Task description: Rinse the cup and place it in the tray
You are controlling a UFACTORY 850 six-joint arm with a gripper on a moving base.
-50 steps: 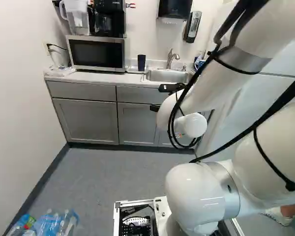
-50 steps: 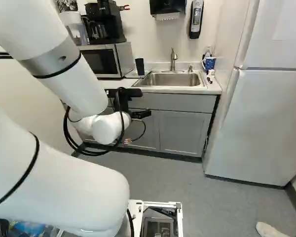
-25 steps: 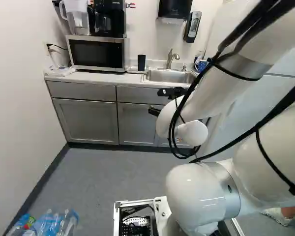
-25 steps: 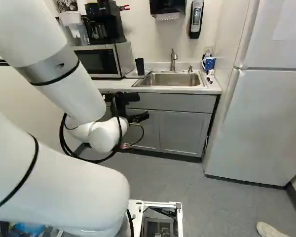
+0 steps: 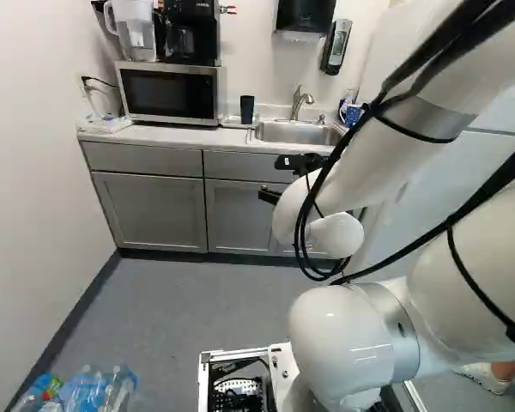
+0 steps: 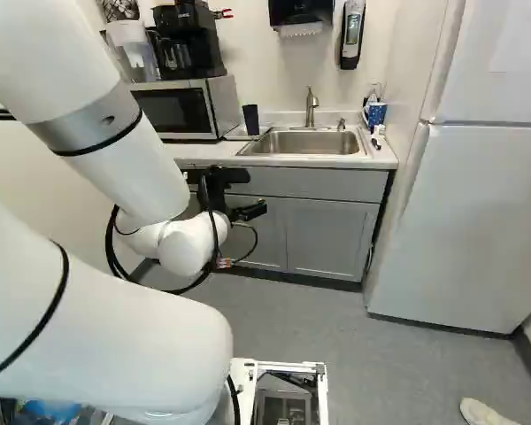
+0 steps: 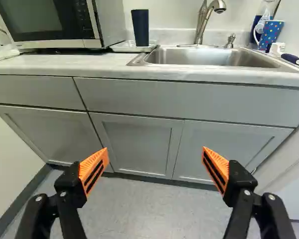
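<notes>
Across the right base view, from its left, I see the microwave (image 6: 171, 108), then the dark cup (image 7: 141, 26) upright on the small tray (image 7: 123, 48), between the microwave and the sink (image 6: 306, 142). My gripper (image 6: 257, 192) hangs in front of the cabinets (image 6: 322, 235), lower than the countertop, its two fingers spread wide and nothing held between them. Further right come the sink with its faucet (image 6: 311, 106), the dotted blue mug (image 6: 376, 114) just beside it and the fridge (image 6: 469, 212).

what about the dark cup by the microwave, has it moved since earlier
No. In the left base view, the dark cup still stands between the microwave and the faucet, shifted neither way.
</notes>
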